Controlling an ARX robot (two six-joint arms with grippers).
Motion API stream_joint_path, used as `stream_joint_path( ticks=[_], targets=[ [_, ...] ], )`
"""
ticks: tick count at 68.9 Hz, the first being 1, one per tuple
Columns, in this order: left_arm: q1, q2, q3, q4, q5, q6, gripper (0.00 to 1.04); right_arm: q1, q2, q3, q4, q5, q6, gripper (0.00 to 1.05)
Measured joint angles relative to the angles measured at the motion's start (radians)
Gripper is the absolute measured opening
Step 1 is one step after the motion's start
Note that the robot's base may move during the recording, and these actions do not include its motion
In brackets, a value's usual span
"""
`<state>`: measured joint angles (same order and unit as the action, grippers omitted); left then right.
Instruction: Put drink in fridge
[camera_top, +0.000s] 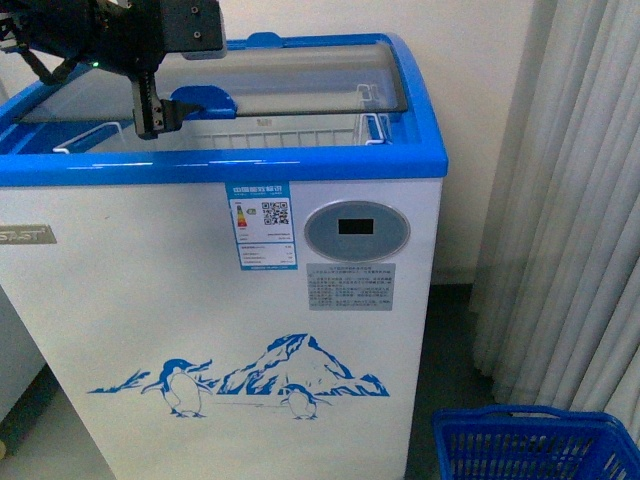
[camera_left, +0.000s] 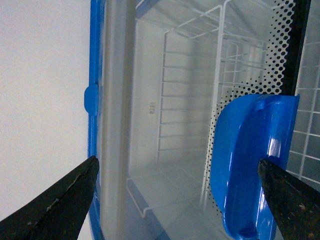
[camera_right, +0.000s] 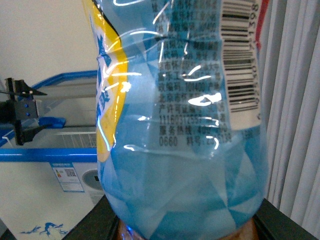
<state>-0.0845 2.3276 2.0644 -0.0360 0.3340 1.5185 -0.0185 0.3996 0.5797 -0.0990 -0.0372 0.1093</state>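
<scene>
Fridge (camera_top: 200, 330) dead ahead, and its glass lid (camera_top: 300, 70) looks like the job in hand. Left gripper (camera_top: 152, 122), jaws wide, hangs at the blue handle (camera_top: 205, 100). Next, I'd say: pinch and slide. Drink (camera_right: 185, 125) is off to the side, clamped in the right gripper (camera_right: 182, 227).

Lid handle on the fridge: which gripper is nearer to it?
Left. The left gripper hangs open right at the handle; the right gripper holds the bottle, back from the fridge.
</scene>
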Motion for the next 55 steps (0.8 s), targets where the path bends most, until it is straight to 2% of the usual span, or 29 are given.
stream_joint_path(
  ticks=[8,21,26,35,55],
  targets=[
    [-0.003,0.092,0.164,-0.049,-0.023,0.007,0.97,0.000,0.000,0.000,0.000,0.000,0.000,0.41],
    [-0.009,0.306,0.548,-0.182,-0.072,0.007,0.97,0.000,0.000,0.000,0.000,0.000,0.000,0.41],
    [-0.013,0.343,0.615,-0.200,-0.083,0.006,0.97,0.000,0.000,0.000,0.000,0.000,0.000,0.41],
    [-0.022,0.413,0.715,-0.158,-0.118,-0.003,0.97,0.000,0.000,0.000,0.000,0.000,0.000,0.41],
    [-0.032,0.508,0.808,0.004,-0.280,-0.121,0.97,0.000,0.000,0.000,0.000,0.000,0.000,0.41]
  ],
)
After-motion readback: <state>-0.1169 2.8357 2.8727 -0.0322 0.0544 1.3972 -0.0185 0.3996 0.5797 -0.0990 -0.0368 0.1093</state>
